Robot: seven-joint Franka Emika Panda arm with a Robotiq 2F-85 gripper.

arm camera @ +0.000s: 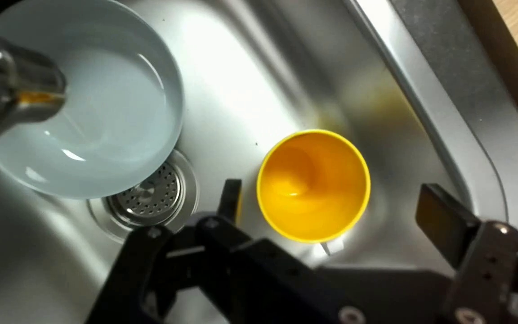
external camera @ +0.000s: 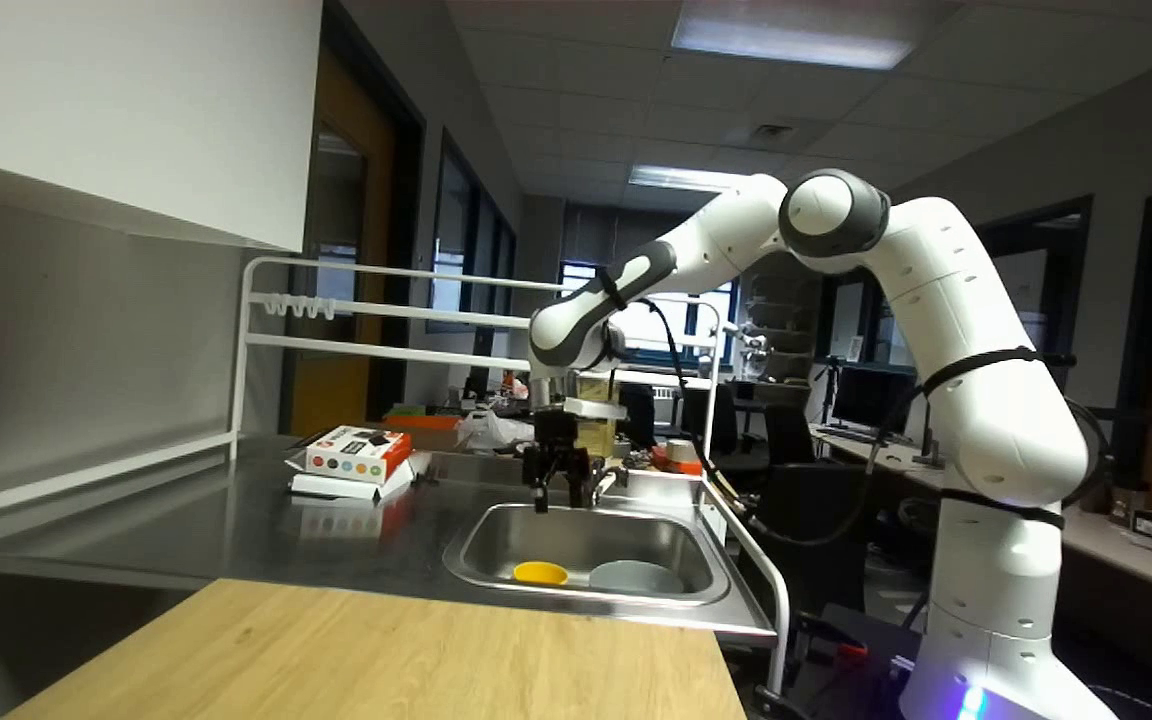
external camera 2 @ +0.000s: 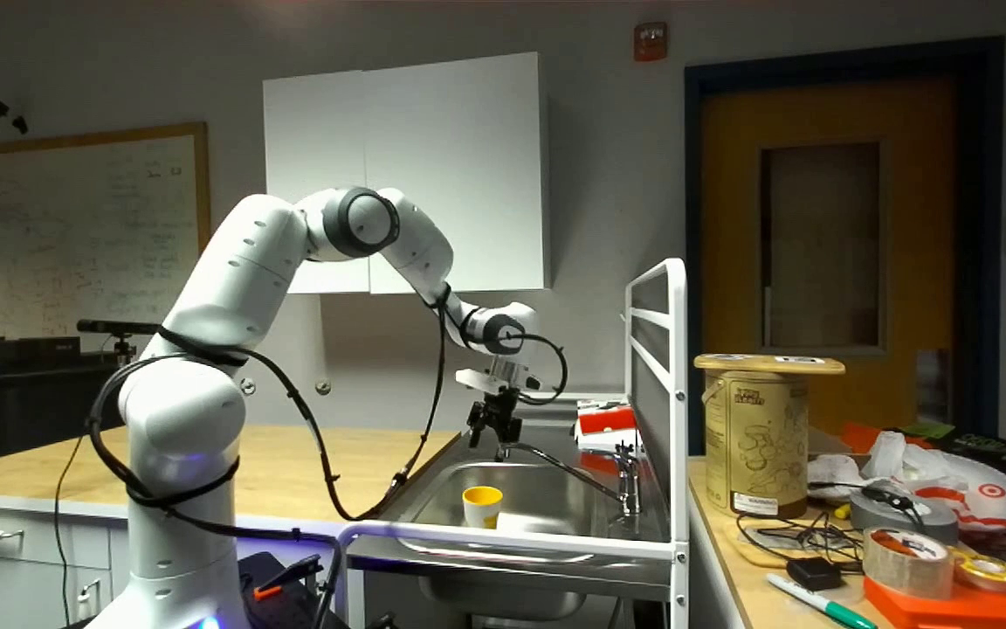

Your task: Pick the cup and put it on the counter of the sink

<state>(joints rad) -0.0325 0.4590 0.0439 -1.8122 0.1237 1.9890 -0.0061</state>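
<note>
The cup is white outside with a yellow inside. It stands upright in the steel sink (external camera: pixel 576 530), and its yellow rim shows in both exterior views (external camera: pixel 540 573) (external camera 2: pixel 481 507). In the wrist view the cup (arm camera: pixel 313 186) is seen from above, with a white handle at its lower edge. My gripper (arm camera: pixel 335 209) is open and empty, its fingers apart on either side of the cup in that view and not touching it. In both exterior views the gripper (external camera: pixel 559 498) (external camera 2: pixel 492 435) hangs above the sink, higher than the cup. The steel counter (external camera: pixel 366 560) extends beside the sink.
A pale bowl (arm camera: pixel 97 90) lies in the sink beside the cup, partly over the drain (arm camera: pixel 151 193). The faucet (external camera 2: pixel 630 480) reaches over the sink. White rack rails (external camera 2: pixel 503 540) edge the counter. A red and white box (external camera: pixel 356 455) sits on it. A wooden tabletop (external camera: pixel 416 650) adjoins.
</note>
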